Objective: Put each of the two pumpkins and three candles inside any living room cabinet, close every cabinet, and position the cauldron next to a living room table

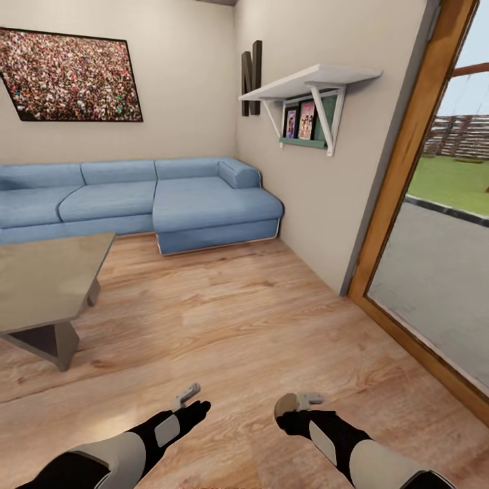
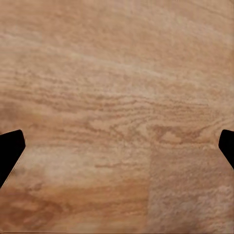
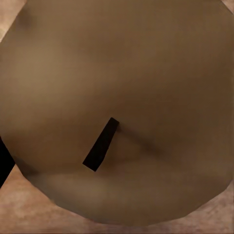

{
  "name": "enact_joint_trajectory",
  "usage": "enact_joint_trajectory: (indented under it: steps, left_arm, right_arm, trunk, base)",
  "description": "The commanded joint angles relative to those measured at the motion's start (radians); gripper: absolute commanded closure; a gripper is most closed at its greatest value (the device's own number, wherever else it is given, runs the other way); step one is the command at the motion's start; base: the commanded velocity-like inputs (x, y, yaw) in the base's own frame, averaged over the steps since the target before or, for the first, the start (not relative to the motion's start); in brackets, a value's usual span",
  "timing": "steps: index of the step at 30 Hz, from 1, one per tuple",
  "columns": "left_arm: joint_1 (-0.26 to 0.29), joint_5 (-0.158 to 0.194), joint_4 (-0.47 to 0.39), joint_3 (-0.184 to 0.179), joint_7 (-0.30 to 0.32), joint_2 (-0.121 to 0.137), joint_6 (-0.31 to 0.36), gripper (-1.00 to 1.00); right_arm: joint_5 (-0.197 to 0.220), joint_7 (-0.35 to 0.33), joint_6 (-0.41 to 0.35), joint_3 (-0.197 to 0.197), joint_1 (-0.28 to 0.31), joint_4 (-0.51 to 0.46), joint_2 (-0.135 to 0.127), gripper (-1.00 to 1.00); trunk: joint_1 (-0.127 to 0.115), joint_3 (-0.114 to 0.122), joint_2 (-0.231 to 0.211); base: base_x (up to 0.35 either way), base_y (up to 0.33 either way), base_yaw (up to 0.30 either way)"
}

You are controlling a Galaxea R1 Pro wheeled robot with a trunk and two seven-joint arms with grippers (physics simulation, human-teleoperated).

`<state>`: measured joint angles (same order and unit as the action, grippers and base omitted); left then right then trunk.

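Here the right gripper [image 1: 293, 406] has its jaws clamped on a candle [image 1: 285, 405], a stubby tan cylinder whose flat end with a short dark wick [image 3: 101, 144] looms close in the right wrist view. The left gripper [image 1: 187, 396] carries nothing; its jaws stand apart, with bare plank floor [image 2: 117, 97] between the dark fingertips [image 2: 9, 151]. Both hands hang low over the floor in front of the robot.

Taking the table [image 1: 47, 278] as the landmark: it stands ahead and to the robot's left, the blue sofa [image 1: 170, 200] lies beyond it along the wall, and a white shelf [image 1: 309, 81] hangs on the side wall past the sofa's corner. A glass door [image 1: 435, 272] is close by on the other side. The cabinet, the pumpkins and the cauldron are somewhere outside this outlook.

The step in hand looks like carrying the candle to a cabinet. To do it well, I would keep the grip firm and the arm tucked in while the base turns away from the table, give the table's corner a wide berth, and hold the candle level so it does not slip out.
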<state>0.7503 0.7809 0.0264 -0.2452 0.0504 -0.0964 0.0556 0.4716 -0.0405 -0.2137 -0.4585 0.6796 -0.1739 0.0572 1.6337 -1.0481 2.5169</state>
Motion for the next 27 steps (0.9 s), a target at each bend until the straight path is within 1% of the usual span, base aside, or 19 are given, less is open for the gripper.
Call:
enact_joint_trajectory:
  steps: [1, 16, 19, 27]
  left_arm:
    - [0.001, 0.011, 0.003, -0.008, 0.005, 0.000, 0.001, -1.00]
    - [0.001, 0.011, 0.004, -0.008, 0.005, -0.003, 0.001, -1.00]
    - [0.001, 0.011, 0.004, -0.008, 0.005, -0.003, 0.001, -1.00]
    - [0.001, 0.011, 0.004, -0.008, 0.005, -0.003, 0.001, -1.00]
  right_arm:
    - [0.002, -0.001, -0.004, -0.003, 0.001, -0.001, 0.000, 1.00]
    - [0.003, -0.001, -0.004, -0.003, 0.000, -0.001, 0.000, 1.00]
    - [0.003, -0.002, -0.004, -0.003, 0.000, -0.001, 0.000, 1.00]
    - [0.004, -0.002, -0.004, -0.003, 0.000, -0.001, -0.001, 1.00]
  trunk:
    - [0.000, 0.001, 0.000]
    - [0.000, 0.020, 0.000]
    - [0.000, 0.024, 0.000]
    - [0.000, 0.035, 0.000]
  base:
    - [-0.069, 0.000, 0.175]
    - [-0.010, 0.005, 0.175]
    - [0.000, 0.181, 0.175]
    - [0.000, 0.276, 0.176]
